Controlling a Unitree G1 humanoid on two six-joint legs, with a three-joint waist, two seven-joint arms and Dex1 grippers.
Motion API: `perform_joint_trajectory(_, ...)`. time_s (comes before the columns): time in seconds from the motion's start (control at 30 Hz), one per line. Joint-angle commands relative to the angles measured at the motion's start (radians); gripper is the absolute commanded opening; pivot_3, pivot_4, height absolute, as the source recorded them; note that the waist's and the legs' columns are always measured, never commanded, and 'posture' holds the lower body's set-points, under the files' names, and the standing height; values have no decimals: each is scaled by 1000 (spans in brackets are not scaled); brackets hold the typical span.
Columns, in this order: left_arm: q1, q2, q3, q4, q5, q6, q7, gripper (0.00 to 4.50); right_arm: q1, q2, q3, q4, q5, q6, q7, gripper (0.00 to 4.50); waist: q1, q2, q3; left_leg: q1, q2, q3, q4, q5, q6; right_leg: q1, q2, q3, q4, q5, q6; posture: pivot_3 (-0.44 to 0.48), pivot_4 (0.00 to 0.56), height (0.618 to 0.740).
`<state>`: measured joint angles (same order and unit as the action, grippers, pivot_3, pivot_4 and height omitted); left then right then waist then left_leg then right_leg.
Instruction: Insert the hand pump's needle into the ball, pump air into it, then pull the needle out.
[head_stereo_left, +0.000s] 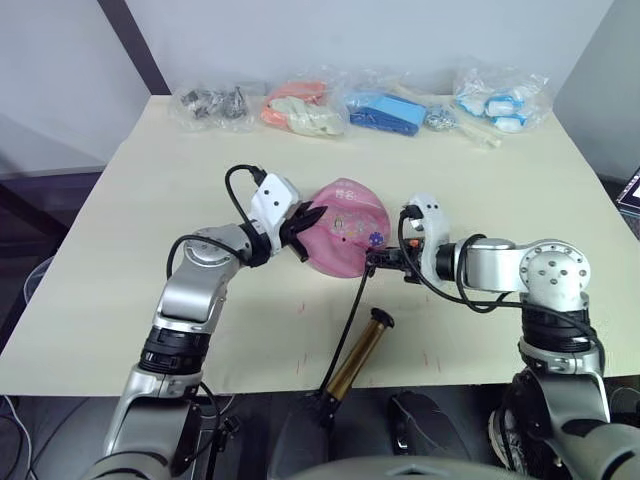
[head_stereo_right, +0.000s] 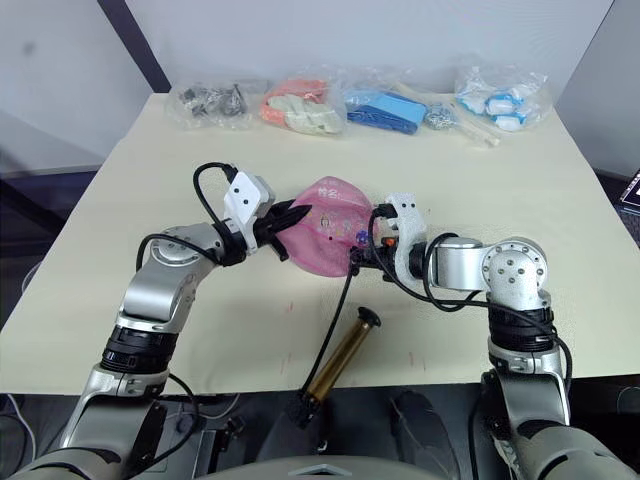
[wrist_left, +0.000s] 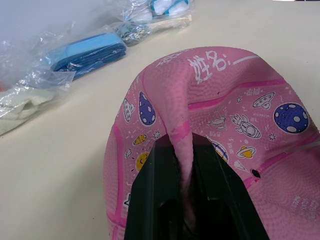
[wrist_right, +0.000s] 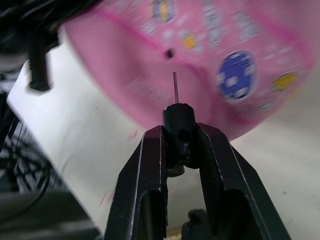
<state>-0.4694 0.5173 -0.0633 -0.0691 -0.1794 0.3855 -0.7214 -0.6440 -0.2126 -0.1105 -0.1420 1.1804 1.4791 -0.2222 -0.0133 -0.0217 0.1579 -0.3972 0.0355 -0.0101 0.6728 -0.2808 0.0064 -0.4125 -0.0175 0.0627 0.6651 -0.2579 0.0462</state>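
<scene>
The pink ball (head_stereo_left: 347, 236) lies partly deflated and crumpled at the table's middle. My left gripper (head_stereo_left: 304, 229) is shut on a raised fold of its rubber, seen close in the left wrist view (wrist_left: 183, 165). From the ball's right side, my right gripper (head_stereo_left: 378, 259) is shut on the needle's black fitting (wrist_right: 179, 119). The thin silver needle (wrist_right: 175, 88) points at the small black valve hole (wrist_right: 169, 53), with its tip a short way off the ball. The thin hose (head_stereo_left: 352, 310) runs down to the bronze hand pump (head_stereo_left: 358, 361), which lies over the table's front edge.
Several clear plastic bags line the table's far edge: dark parts (head_stereo_left: 212, 105), orange and cream pieces (head_stereo_left: 300, 108), blue items (head_stereo_left: 385, 110), and white-blue items (head_stereo_left: 500, 98). Bare cream tabletop (head_stereo_left: 150, 230) surrounds the ball.
</scene>
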Motion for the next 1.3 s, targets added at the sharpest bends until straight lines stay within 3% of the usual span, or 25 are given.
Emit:
perform_joint_trajectory(0.03, 5, -6, -21, -23, 4, 0, -7, 31, -40, 20, -63, 2, -2, -8, -13, 351, 0, 0, 0, 0, 0, 0, 0, 0, 0, 0, 0, 0, 0, 0, 0, 0, 150, 740)
perform_joint_trajectory(1.3, 19, -12, -39, -54, 21, 5, -8, 31, -111, 136, -95, 75, -249, 117, 146, 351, 0, 0, 0, -1, 0, -1, 0, 0, 0, 0, 0, -1, 0, 0, 0, 0, 150, 740)
